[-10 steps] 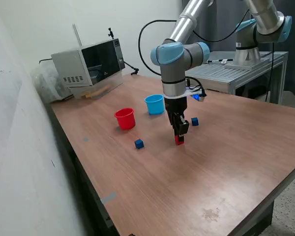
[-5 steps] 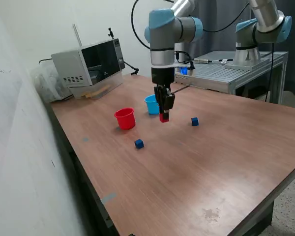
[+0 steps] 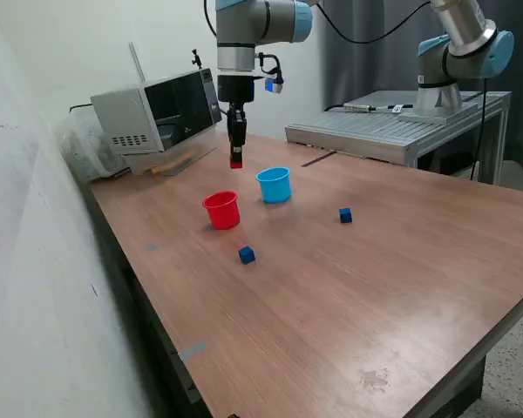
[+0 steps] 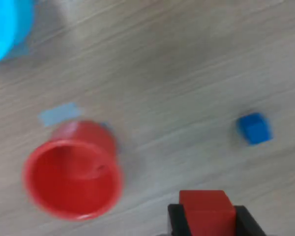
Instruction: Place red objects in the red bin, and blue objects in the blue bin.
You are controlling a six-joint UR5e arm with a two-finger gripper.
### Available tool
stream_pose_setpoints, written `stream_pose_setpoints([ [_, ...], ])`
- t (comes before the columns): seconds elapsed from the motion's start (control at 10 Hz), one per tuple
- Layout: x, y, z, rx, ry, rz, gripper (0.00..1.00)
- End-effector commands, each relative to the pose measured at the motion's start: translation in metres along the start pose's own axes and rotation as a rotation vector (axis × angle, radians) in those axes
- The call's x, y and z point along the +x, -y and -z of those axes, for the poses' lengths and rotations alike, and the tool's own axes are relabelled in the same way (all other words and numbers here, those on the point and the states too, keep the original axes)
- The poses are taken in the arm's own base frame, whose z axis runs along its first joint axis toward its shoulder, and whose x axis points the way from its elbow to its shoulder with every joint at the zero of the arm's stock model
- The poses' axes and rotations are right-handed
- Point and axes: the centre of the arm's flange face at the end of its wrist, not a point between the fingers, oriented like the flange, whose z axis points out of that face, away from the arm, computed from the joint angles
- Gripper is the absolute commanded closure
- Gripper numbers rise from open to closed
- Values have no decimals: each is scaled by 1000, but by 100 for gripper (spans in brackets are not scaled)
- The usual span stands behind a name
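- One wooden surface (image 3: 349, 296) carries everything; seen in both views, w/ a pale tape patch (image 4: 59, 114) stuck on it next to the red bin in the wrist view.
- UR5e arm (image 3: 253, 22) comes in from the top of the exterior view, wrist pointing straight down, high above the surface.
- Grey box-like appliance (image 3: 157, 117) sits at the far end of the surface, on the exterior view's left.
- Red bin (image 3: 221, 210) stands upright, mouth up; in the wrist view (image 4: 73, 169) its inside looks empty as far as can be seen.
- Blue bin (image 3: 275, 185) stands upright just beside the red bin, toward the exterior view's right, not touching; only its edge shows in the wrist view (image 4: 7, 27).
- Pincer (image 3: 236, 157) is clamped on a red cube (image 3: 236, 161), hanging in the air above & behind the red bin, beside the blue bin; wrist view shows the cube (image 4: 206, 210) wedged betw. two black fingers (image 4: 174, 222).
- 2 blue cubes lie on the surface: one (image 3: 247, 254) near the red bin on the front side, also in the wrist view (image 4: 254, 129); other (image 3: 345, 215) well apart, toward the exterior view's right of the blue bin.
- Only one red cube is visible.
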Motion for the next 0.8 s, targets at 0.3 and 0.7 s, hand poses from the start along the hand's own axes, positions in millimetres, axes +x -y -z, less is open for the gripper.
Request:
stream_pose_setpoints([
  [0.3,-81,-29,-38,31,34,-63,100],
  [0.7,-82,-27,-91,54,40,-64,100],
])
